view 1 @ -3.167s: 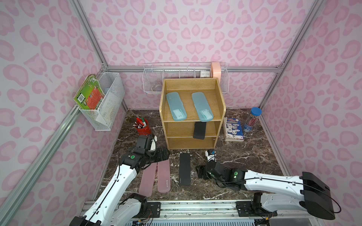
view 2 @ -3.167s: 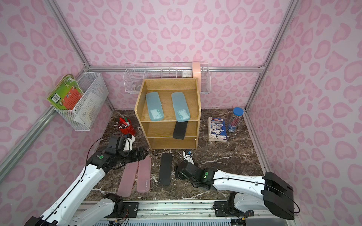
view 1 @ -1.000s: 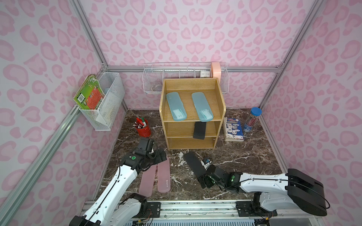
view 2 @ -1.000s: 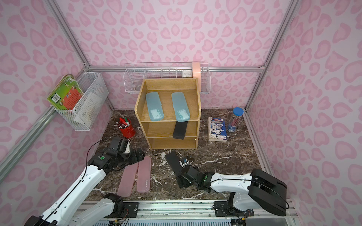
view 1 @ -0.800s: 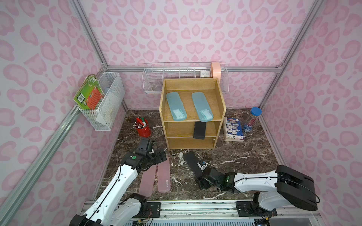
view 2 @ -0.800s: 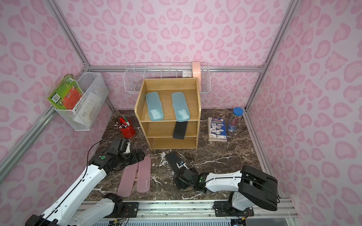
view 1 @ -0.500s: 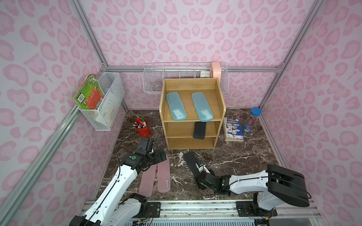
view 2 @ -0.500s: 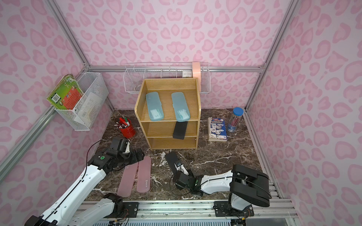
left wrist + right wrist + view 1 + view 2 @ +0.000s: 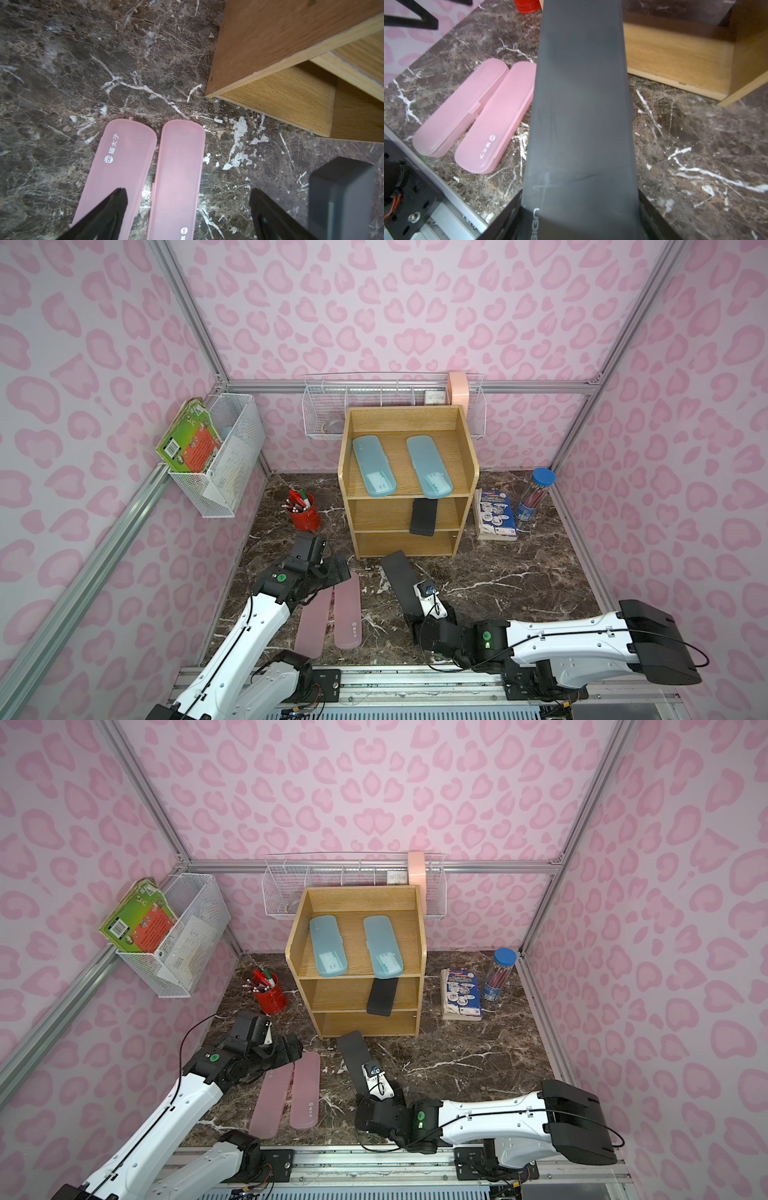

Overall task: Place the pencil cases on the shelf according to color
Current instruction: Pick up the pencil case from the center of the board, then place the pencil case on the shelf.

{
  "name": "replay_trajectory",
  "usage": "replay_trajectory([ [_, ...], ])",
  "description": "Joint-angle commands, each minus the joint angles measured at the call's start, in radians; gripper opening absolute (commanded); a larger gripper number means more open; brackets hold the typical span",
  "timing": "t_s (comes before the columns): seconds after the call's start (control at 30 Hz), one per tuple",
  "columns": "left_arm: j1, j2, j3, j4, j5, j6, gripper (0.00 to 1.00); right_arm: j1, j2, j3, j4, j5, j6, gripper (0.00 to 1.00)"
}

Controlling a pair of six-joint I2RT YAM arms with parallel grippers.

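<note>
My right gripper (image 9: 580, 218) is shut on the near end of a matte black pencil case (image 9: 400, 583), one finger on each long side. The case's far end points at the shelf's foot (image 9: 353, 1048). The oak shelf (image 9: 409, 493) carries two light-blue pencil cases (image 9: 373, 466) (image 9: 429, 466) on top. A second black case (image 9: 424, 516) sticks out of its middle tier. Two pink pencil cases (image 9: 313, 626) (image 9: 348, 616) lie side by side on the marble floor. My left gripper (image 9: 187, 199) hangs open above their far ends, holding nothing.
A red pen cup (image 9: 304, 512) stands left of the shelf. To the shelf's right lie a booklet (image 9: 496, 520) and a blue-lidded pencil tube (image 9: 534, 499). White wire baskets hang on the left wall (image 9: 224, 456) and the back wall (image 9: 395, 410).
The right jaws have closed from wide open onto the near end of the black case, and the right arm's rear part has swung back to the right. The left arm has barely moved.
</note>
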Motion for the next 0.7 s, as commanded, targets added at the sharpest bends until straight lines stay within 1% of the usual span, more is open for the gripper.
replay_trajectory([
  [0.0,0.002,-0.005,-0.019,-0.014,-0.050,-0.022,0.97,0.000,0.002,0.017,0.127,0.128,-0.069,0.59],
  [0.1,0.001,-0.009,-0.031,-0.010,-0.039,-0.026,0.96,-0.030,0.038,0.074,0.198,0.122,-0.162,0.59],
  [0.27,0.001,-0.022,-0.042,0.008,-0.003,0.011,0.97,-0.136,0.154,0.248,0.172,0.062,-0.201,0.59],
  [0.37,0.002,-0.015,-0.046,0.012,0.020,0.014,0.97,-0.214,0.233,0.354,0.140,0.007,-0.170,0.59],
  [0.47,0.001,-0.003,-0.035,0.009,0.027,0.023,0.97,-0.258,0.301,0.447,0.117,-0.018,-0.143,0.59],
  [0.67,0.001,0.015,-0.030,0.007,0.036,0.026,0.97,-0.338,0.443,0.616,0.043,-0.095,-0.079,0.65],
])
